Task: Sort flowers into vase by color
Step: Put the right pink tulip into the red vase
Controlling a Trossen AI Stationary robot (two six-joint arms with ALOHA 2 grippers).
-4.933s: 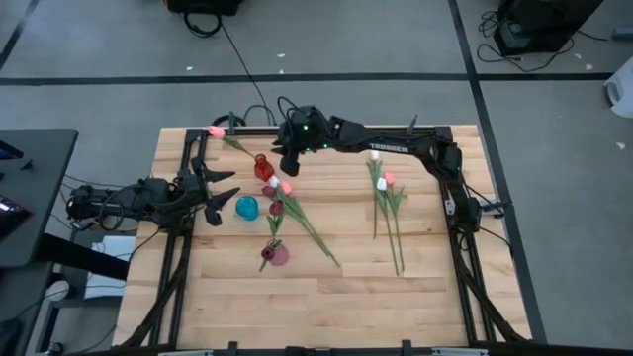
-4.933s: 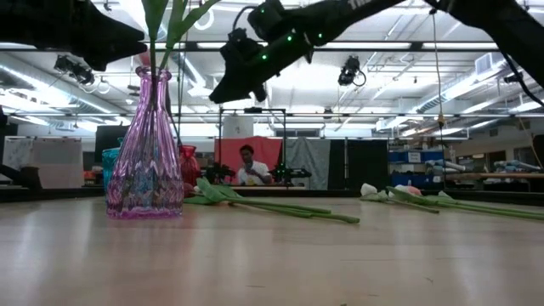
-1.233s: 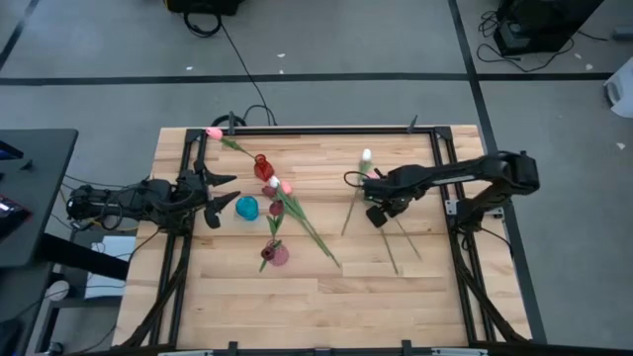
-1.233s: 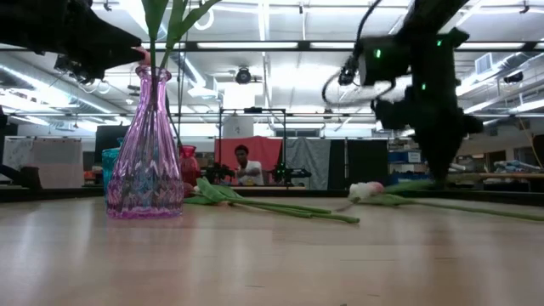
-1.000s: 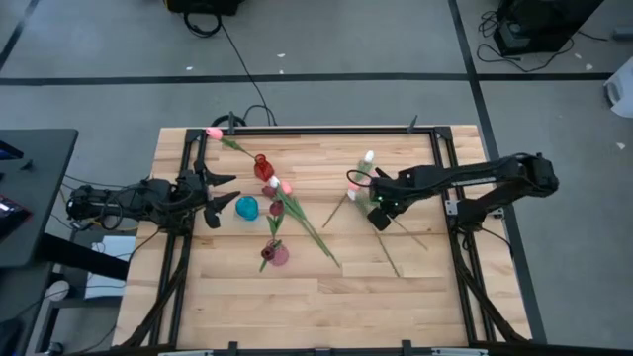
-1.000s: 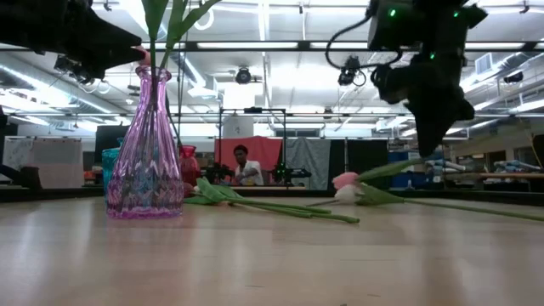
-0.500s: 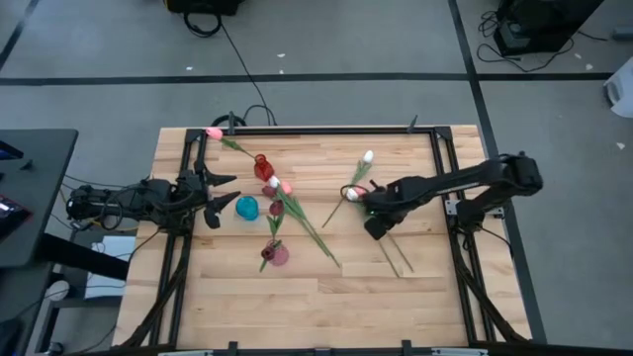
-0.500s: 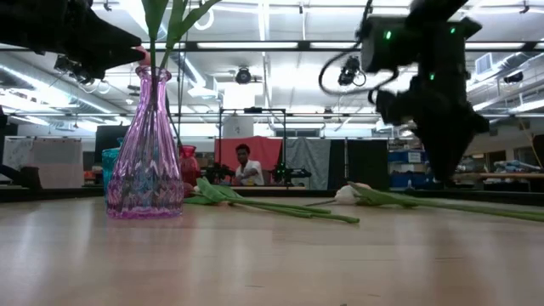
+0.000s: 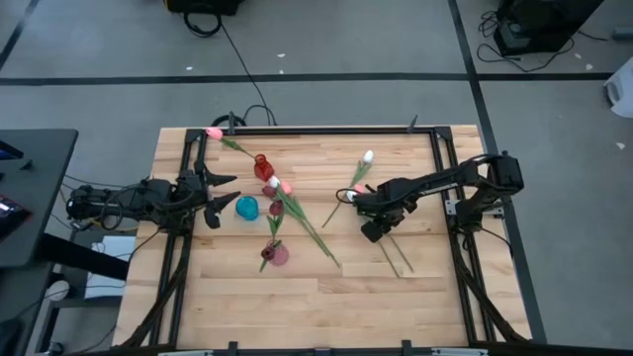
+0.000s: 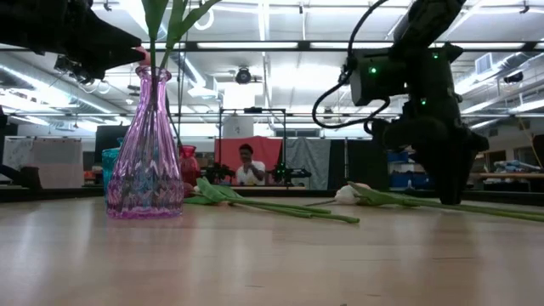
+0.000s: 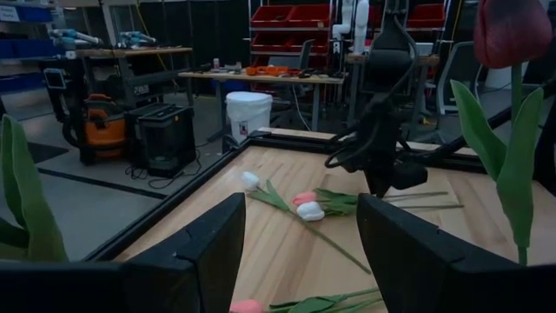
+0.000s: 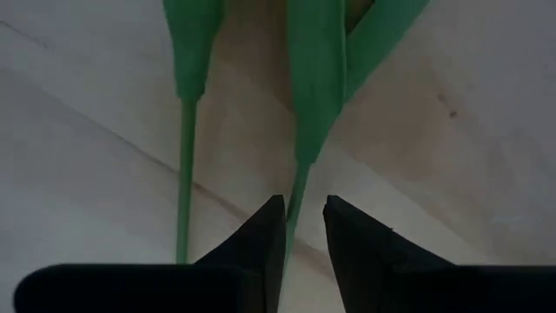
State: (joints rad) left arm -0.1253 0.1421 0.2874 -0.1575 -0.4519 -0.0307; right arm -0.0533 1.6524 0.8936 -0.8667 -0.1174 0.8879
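While the left gripper (image 9: 220, 197) waits spread wide beside the teal vase (image 9: 246, 208), I hold the right gripper (image 12: 302, 228) low over the table (image 9: 326, 297). Its fingers stand narrowly apart astride one green stem (image 12: 300, 187); a second stem (image 12: 185, 165) lies just beside them.

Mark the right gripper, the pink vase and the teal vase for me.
right gripper (image 9: 370, 233), high view, between its fingertips.
pink vase (image 10: 146, 161), low view, ribbed body.
teal vase (image 9: 246, 208), high view, its rim.

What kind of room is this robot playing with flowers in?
Probably a robotics lab or workshop: red parts bins on shelves, a workbench crowded with gear, and a person seated far behind the wooden table.
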